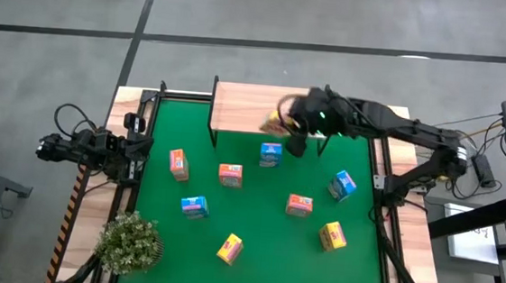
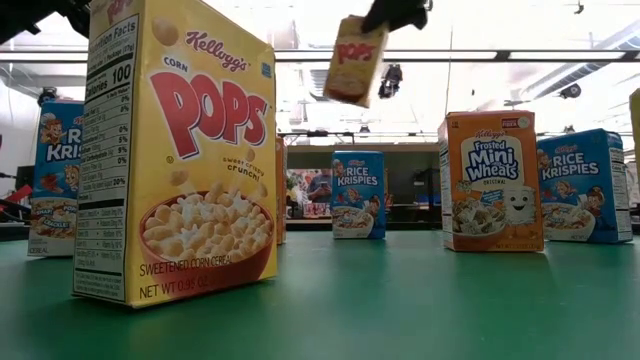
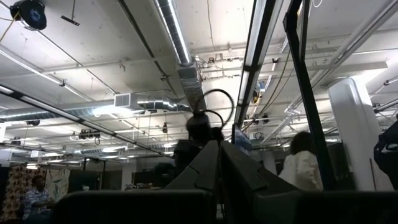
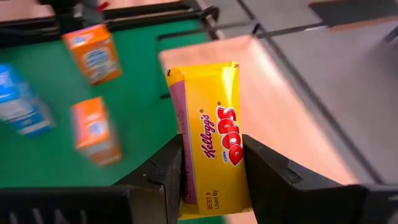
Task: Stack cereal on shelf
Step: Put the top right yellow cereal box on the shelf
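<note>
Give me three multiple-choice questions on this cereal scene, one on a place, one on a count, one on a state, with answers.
1. Where is the right gripper?
A. over the shelf
B. beside the plant
C. off the table

2. How many blue boxes stand on the mat?
A. one
B. three
C. five

3. What is the right gripper doing?
A. hanging open and empty
B. holding a yellow box
C. holding a blue box

Answers:
1 A, the high view shows it above the shelf's wood top.
2 B, blue boxes sit at and.
3 B, the right wrist view shows both fingers pressed on the yellow box.
</note>
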Robot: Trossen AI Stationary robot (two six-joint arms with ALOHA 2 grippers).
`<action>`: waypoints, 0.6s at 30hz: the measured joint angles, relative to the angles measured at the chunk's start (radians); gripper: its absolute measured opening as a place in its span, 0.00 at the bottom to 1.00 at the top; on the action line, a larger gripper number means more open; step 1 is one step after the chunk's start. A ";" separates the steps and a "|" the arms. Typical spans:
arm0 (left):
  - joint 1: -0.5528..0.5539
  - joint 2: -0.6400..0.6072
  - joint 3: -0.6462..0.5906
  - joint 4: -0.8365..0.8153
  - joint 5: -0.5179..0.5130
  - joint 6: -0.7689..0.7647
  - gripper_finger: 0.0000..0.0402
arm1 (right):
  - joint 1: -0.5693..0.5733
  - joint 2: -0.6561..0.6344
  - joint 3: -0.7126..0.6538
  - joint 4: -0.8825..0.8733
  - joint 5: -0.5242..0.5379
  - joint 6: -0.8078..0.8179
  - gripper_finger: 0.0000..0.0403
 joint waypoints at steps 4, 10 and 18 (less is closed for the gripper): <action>0.000 0.000 0.000 0.000 0.000 -0.005 0.00 | -0.062 0.118 0.125 0.005 0.000 -0.084 0.33; 0.001 0.000 0.000 -0.002 0.000 -0.015 0.00 | -0.145 0.288 0.310 -0.001 -0.175 -0.138 0.33; 0.001 0.000 0.000 -0.010 0.000 -0.015 0.00 | -0.216 0.469 0.505 -0.006 -0.311 -0.156 0.35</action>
